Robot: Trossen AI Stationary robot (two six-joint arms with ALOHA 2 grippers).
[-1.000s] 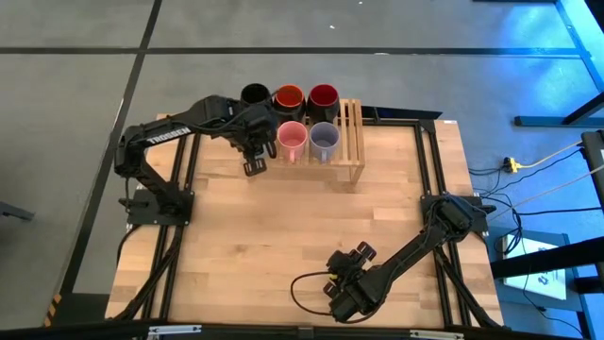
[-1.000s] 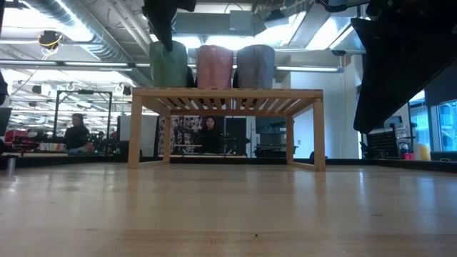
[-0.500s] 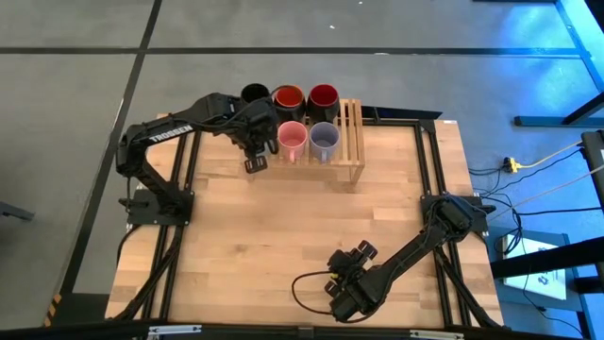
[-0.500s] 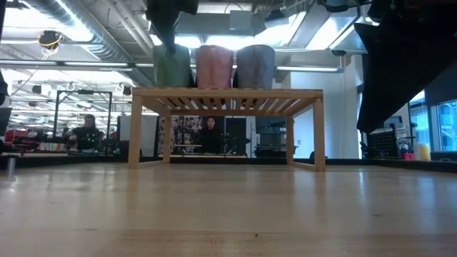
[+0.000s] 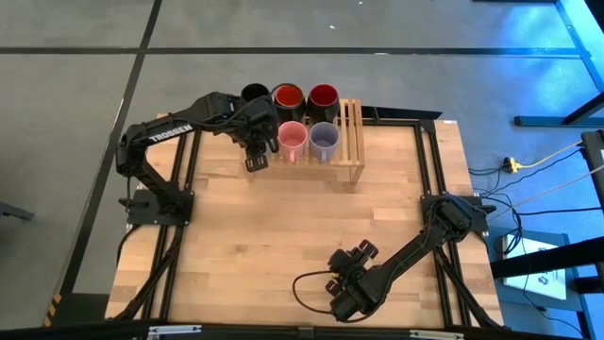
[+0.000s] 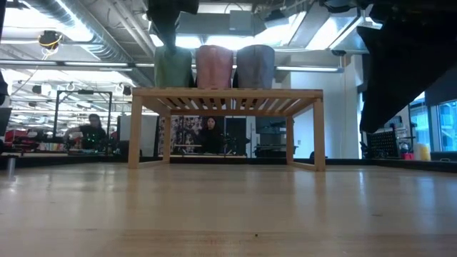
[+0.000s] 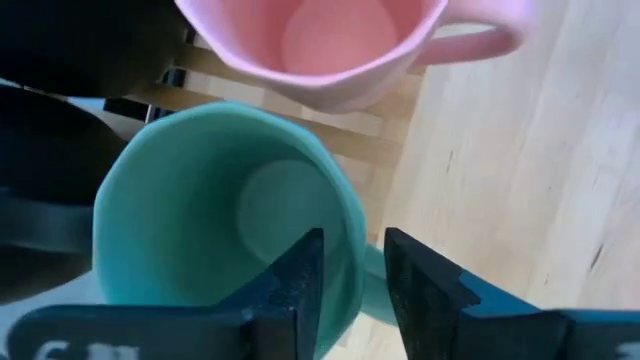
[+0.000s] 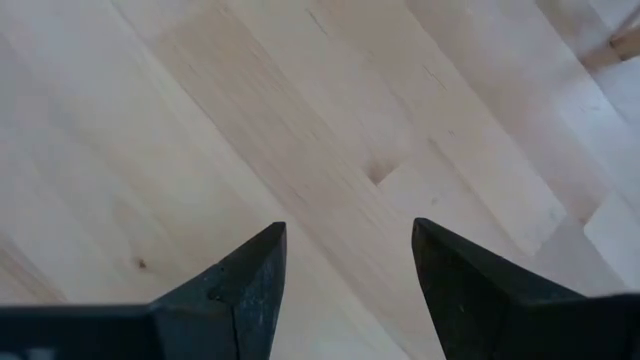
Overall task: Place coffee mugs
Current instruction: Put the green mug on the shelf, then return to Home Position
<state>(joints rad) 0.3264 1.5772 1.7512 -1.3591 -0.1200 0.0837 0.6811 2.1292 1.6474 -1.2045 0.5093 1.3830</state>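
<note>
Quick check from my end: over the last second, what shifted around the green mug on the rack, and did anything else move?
The left gripper edged slightly further in over the wooden rack, its fingers opening around the green mug wall, one inside, one outside. The mug shows a slight shift right and down in the low view. The pink mug, lavender-grey mug and the three behind stayed put. The right gripper stayed open, parked over the table's near edge.
</note>
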